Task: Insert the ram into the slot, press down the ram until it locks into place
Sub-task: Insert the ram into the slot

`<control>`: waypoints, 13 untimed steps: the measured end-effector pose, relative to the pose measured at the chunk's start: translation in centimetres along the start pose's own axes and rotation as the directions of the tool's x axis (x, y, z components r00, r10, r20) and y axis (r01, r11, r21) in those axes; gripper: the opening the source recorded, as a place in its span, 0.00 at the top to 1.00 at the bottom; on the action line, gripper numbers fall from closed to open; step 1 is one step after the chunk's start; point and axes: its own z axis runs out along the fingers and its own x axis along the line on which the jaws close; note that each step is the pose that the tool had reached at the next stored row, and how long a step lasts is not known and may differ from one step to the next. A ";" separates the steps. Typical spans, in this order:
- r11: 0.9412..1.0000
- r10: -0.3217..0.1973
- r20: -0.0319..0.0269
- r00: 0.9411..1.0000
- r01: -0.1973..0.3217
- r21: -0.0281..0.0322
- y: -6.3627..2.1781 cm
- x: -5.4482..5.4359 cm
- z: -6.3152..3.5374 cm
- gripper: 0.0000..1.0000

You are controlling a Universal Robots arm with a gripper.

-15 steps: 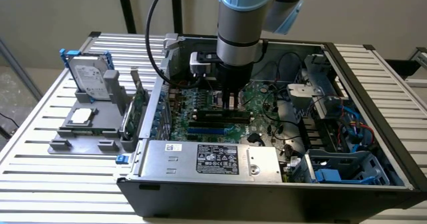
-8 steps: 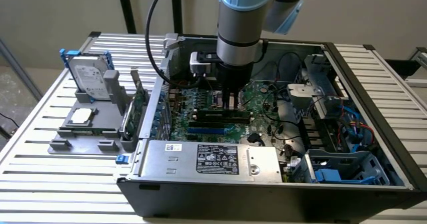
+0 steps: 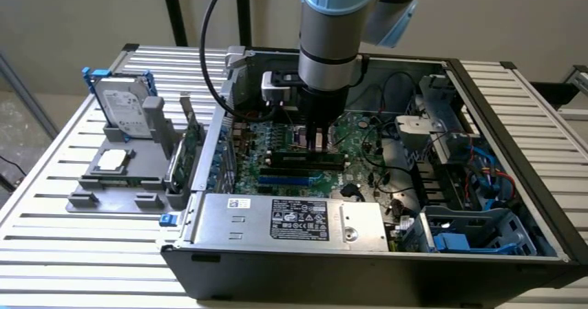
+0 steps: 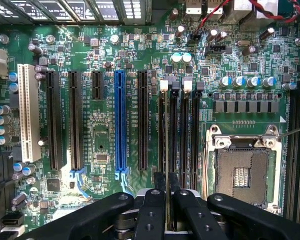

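Right of the blue slot [image 4: 120, 120], the gripper [image 4: 167, 184] sat clamped on the ram [image 4: 167, 145], held edge-on over the slot [image 4: 162, 117]; judged risk: skew toward the neighbouring sockets [image 4: 195, 130] could jam it or latch one end only.

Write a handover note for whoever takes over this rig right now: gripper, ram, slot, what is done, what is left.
Gripper: shut on the ram, low over the motherboard inside the open case.
Ram: standing on edge, lined up along the slot, one of the parallel black sockets beside the processor socket.
Done: ram gripped and brought down to the slot.
Left: full seating and latch lock cannot be confirmed.
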 end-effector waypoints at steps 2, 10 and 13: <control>1.000 0.001 0.000 1.000 -0.001 0.000 0.00 0.0 -0.02 0.86; 1.000 0.004 0.000 1.000 -0.004 0.000 -0.02 0.1 -0.07 0.86; 1.000 0.004 0.000 1.000 -0.004 0.002 -0.03 0.1 -0.05 0.86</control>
